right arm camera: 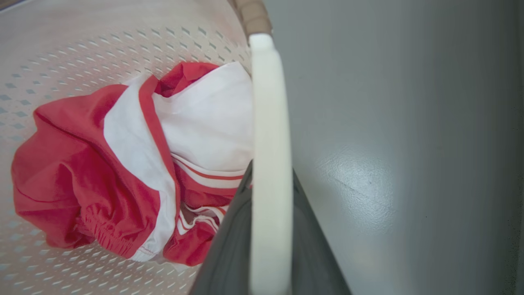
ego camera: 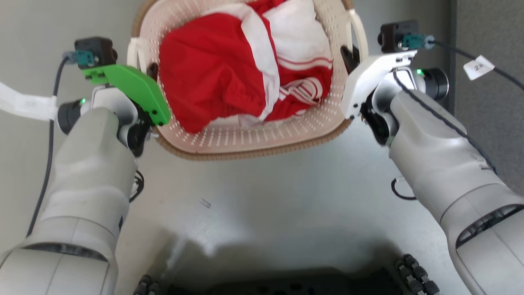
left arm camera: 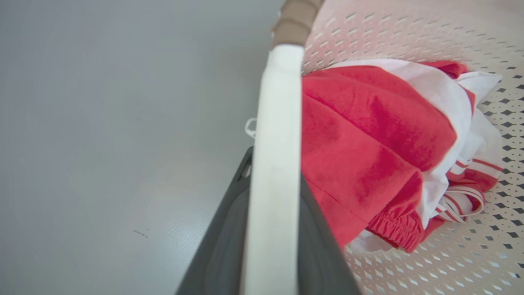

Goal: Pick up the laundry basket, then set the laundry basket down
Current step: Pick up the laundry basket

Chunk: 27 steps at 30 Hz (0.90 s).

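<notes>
The laundry basket (ego camera: pixel 245 137), cream and perforated with a brown woven-look rim, sits between my two arms at the top of the head view. Crumpled red and white clothes (ego camera: pixel 213 78) lie in it. My left gripper (ego camera: pixel 151 71) is shut on the basket's left white loop handle (left arm camera: pixel 274 102), whose bar runs between the dark fingers (left arm camera: pixel 225 237). My right gripper (ego camera: pixel 350 57) is shut on the right loop handle (right arm camera: pixel 268 102) in the same way, between its fingers (right arm camera: pixel 229 241). Whether the basket is off the floor, I cannot tell.
Pale grey floor (ego camera: pixel 266 205) lies around and in front of the basket. My dark wheeled base (ego camera: pixel 286 282) shows at the bottom edge. A darker grey panel (ego camera: pixel 487 123) stands at the right, and a tagged cable (ego camera: pixel 479 66) runs past it.
</notes>
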Motion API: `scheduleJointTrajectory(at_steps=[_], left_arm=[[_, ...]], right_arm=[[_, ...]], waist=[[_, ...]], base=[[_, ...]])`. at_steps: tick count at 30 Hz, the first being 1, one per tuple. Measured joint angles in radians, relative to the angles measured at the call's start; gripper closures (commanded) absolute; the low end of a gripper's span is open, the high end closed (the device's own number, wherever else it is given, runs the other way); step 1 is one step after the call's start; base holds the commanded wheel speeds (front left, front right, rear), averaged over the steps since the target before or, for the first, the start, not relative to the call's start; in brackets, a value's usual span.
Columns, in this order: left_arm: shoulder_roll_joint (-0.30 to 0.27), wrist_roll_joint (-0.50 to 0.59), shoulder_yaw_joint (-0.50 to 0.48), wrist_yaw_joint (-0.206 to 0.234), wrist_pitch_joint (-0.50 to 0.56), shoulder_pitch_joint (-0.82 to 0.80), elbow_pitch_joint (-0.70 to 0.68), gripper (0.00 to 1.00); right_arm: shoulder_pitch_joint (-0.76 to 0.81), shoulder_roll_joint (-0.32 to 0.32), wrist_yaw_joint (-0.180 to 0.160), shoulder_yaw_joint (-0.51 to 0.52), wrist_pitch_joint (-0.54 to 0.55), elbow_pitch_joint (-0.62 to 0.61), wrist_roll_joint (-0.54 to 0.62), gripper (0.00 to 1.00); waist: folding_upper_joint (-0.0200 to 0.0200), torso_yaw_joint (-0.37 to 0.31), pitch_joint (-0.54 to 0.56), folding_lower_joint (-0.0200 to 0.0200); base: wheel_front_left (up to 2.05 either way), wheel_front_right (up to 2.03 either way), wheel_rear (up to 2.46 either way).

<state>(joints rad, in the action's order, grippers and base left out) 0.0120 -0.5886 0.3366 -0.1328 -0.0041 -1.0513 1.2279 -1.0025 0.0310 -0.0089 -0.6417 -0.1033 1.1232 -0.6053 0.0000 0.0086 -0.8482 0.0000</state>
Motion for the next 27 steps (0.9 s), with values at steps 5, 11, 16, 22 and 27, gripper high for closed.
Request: scheduleJointTrajectory(at_steps=[5,11,16,22,27], left_arm=[[0.007,-0.022,-0.005,0.0,0.012,0.042,0.02,1.0],[0.01,-0.035,-0.009,-0.001,0.023,0.084,0.029,1.0],[0.014,-0.051,-0.012,-0.003,0.035,0.115,0.035,1.0],[0.02,-0.061,-0.01,-0.003,0.051,0.161,0.043,1.0],[0.023,-0.061,-0.006,-0.004,0.058,0.188,0.047,1.0]], right_arm=[[0.037,-0.004,0.012,-0.018,0.009,0.019,-0.011,1.0],[0.079,-0.011,0.022,-0.026,0.018,0.037,-0.021,1.0],[0.106,-0.014,0.034,-0.028,0.021,0.053,-0.03,1.0],[0.152,-0.018,0.044,-0.034,0.035,0.067,-0.057,1.0],[0.184,-0.022,0.046,-0.039,0.043,0.077,-0.07,1.0]], waist=[[0.0,0.001,0.058,0.0],[0.0,0.0,0.12,0.0],[0.0,-0.001,0.163,0.0],[0.0,-0.003,0.227,0.0],[0.0,-0.004,0.279,0.0]], base=[[0.0,0.0,0.0],[0.0,0.0,0.0],[0.0,0.0,0.0],[0.0,0.0,0.0],[0.0,0.0,0.0]])
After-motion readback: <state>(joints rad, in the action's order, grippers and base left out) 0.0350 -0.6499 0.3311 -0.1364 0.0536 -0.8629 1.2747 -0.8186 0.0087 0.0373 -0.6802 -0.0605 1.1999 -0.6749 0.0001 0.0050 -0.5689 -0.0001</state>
